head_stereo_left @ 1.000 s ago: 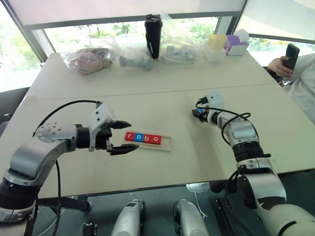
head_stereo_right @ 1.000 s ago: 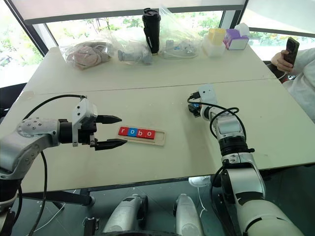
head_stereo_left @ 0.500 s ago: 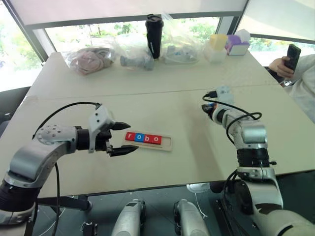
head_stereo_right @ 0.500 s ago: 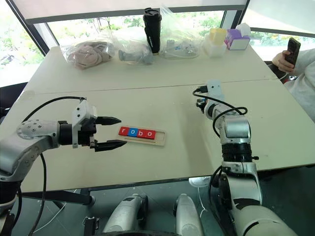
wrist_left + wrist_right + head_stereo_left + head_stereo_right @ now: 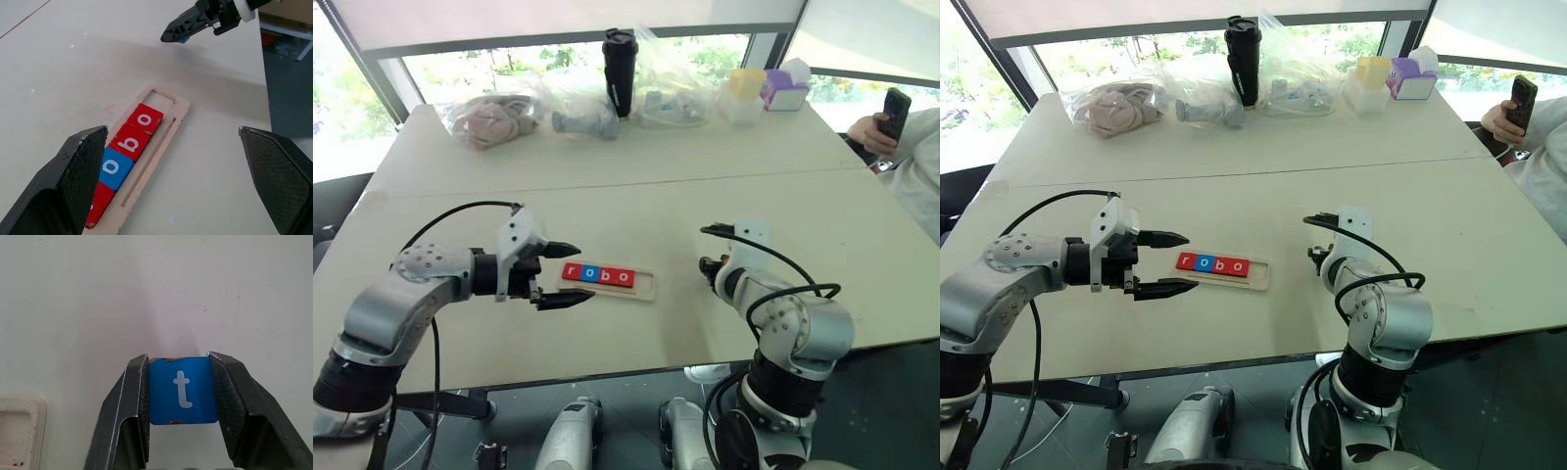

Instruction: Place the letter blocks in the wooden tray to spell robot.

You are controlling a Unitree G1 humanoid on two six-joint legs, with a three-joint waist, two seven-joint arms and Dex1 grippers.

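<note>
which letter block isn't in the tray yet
The blue t block, pinched in the right end effector. The r, o, b, o blocks already sit in the tray.

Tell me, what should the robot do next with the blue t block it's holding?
Probably carry it over to the wooden tray. The right gripper is shut on the blue t block, and the tray already reads r, o, b, o, with one bare slot left at its end.
</note>
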